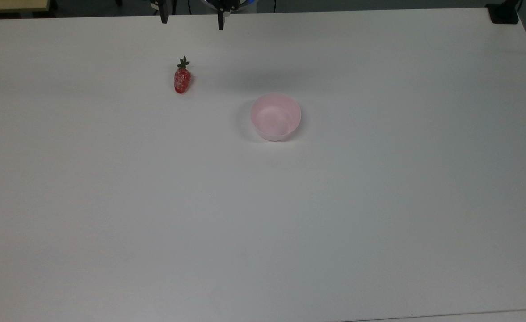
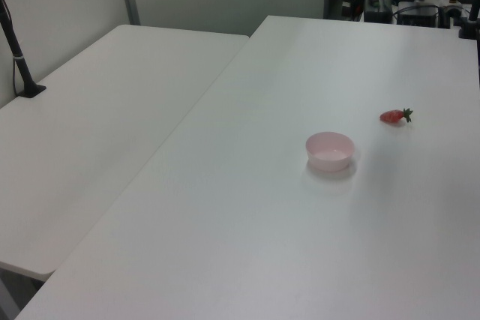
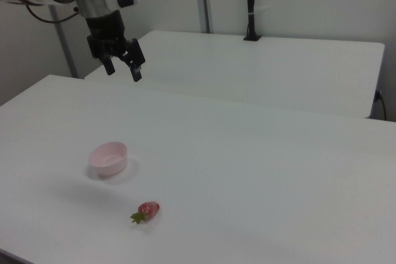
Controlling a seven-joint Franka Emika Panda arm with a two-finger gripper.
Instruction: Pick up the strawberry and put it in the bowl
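Hanging high above the white table [image 1: 111, 201], gripper [image 3: 124, 69] spread wide, gripping nothing. Strawberry [image 1: 182, 79] lying on its side, well left of and farther back than the pink bowl [image 1: 275, 116] in the top view's frame. Bowl upright, holding nothing.

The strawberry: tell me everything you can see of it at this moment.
The strawberry is small, glossy red with whitish speckles and a dark green leafy top. It looks like a plastic toy. It lies on its side on the white table, apart from the pink bowl. Nothing touches it but the table; the gripper hangs open, well above.
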